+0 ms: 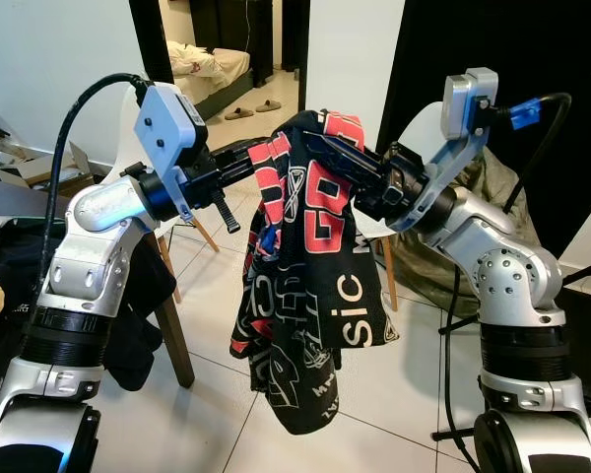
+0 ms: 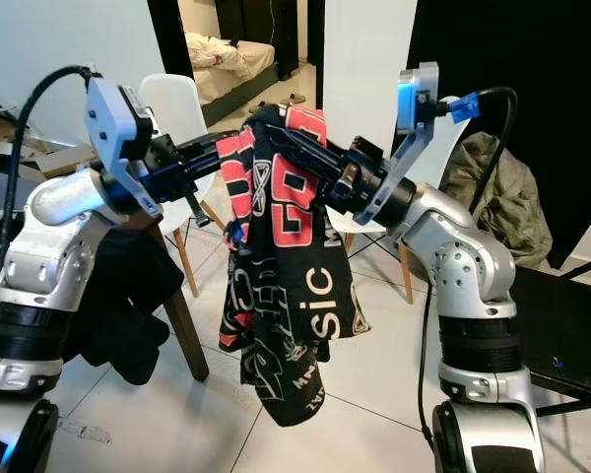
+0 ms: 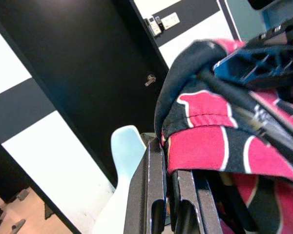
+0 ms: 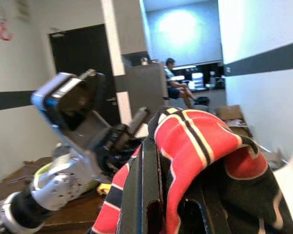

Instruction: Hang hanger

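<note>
A black-and-red printed garment point(image 1: 305, 286) is held in the air between both arms, well above the tiled floor point(image 1: 394, 394), with most of its cloth hanging free below. The left gripper point(image 1: 251, 163) is pushed into the cloth's upper edge from the robot's left; in the left wrist view its fingers point(image 3: 158, 195) lie close together against red fabric, so a pinch on the garment is judged likely. The right gripper point(image 1: 340, 158) is buried in the top folds from the other side, and whether it is clamped cannot be told. A small blue piece point(image 1: 266, 239) shows under the cloth — possibly part of the hanger, though this is not certain. No rail is identified, but a red hook hangs at the upper left of the right wrist view. Three risks are judged: cloth may be gripped rather than the hanger, so the garment could slide off; the free-hanging lower part could snag on the white chair point(image 1: 414, 138) behind; uneven pull between the arms could tilt the load and spill it to the floor.
</note>
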Tool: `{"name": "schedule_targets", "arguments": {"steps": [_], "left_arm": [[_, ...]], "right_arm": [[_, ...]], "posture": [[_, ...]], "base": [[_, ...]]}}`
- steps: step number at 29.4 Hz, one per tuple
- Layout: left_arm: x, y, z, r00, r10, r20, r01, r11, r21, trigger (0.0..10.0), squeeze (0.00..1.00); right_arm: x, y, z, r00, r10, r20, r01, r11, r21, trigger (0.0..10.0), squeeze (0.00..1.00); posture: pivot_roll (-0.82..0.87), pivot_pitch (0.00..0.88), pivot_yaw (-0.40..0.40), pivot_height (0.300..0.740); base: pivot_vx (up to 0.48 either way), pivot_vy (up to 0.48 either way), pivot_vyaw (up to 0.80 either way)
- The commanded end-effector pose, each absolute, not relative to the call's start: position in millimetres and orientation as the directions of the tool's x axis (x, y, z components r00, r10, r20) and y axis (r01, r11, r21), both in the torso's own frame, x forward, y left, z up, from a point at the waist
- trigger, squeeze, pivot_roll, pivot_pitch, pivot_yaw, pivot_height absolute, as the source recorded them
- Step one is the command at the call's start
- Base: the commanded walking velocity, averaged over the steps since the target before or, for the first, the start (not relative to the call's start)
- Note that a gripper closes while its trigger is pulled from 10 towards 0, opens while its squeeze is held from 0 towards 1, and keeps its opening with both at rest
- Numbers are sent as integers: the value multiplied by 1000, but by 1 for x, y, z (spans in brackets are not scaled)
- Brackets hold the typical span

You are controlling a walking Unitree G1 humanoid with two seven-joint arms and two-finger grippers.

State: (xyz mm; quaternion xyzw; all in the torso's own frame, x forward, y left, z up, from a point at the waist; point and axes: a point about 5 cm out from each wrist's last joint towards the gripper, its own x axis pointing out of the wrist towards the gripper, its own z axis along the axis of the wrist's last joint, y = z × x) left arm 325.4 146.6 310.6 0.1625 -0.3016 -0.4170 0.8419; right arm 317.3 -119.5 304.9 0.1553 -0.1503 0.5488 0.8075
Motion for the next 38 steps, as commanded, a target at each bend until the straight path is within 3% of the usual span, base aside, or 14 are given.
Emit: {"name": "schedule_targets", "arguments": {"steps": [1,3,5,6,7,14,24,25,30,31,32,36,38], "left_arm": [[326,152,321,466,-785,408,580,619,529,0,0],[326,153,322,469,-782,410,574,623,532,0,0],[325,159,328,477,-772,420,551,635,541,0,0],[325,159,328,477,-772,420,551,635,541,0,0],[325,161,331,480,-767,425,540,640,546,0,0],[325,164,334,483,-769,419,532,638,558,0,0],[327,162,329,492,-775,396,535,628,566,0,0],[328,162,328,494,-776,393,535,627,566,0,0],[328,162,328,498,-776,388,535,627,566,0,0],[329,162,328,500,-776,385,535,626,566,0,0],[329,162,328,503,-776,381,535,625,567,0,0],[330,162,327,507,-776,376,537,625,566,0,0],[331,162,327,510,-773,378,540,629,559,0,0]], "right_arm": [[324,-121,301,408,817,408,-910,401,107,0,0],[327,-122,299,432,810,396,-899,422,118,0,0],[344,-127,283,581,753,309,-814,552,183,0,0],[344,-127,283,581,753,309,-814,552,183,0,0],[354,-131,273,659,707,257,-752,619,226,0,0],[363,-135,256,744,644,179,-663,678,319,0,0],[366,-134,251,769,620,154,-628,689,362,0,0],[366,-135,251,765,626,149,-635,697,333,9961,0],[363,-135,253,744,650,151,-667,713,218,10000,0],[362,-136,254,742,652,156,-670,718,186,10000,871],[359,-138,255,727,668,159,-686,716,130,10000,1000],[354,-148,258,719,672,176,-685,728,20,10000,1000],[354,-165,258,762,630,152,-628,775,-65,10000,1000]], "posture": [[-55,0,1,740],[-55,0,1,740],[-51,0,-1,740],[-51,0,-1,740],[-48,0,-1,740],[-46,0,2,740],[-50,0,3,740],[-50,0,3,740],[-49,0,6,740],[-50,0,7,740],[-48,0,8,740],[-46,0,8,740],[-46,0,12,740]], "base": [[0,0,0],[0,0,0],[0,0,0],[0,0,0],[0,0,0],[0,0,0],[0,0,0],[0,0,0],[0,0,0],[0,0,0],[0,0,0],[0,0,0],[0,0,0]]}}
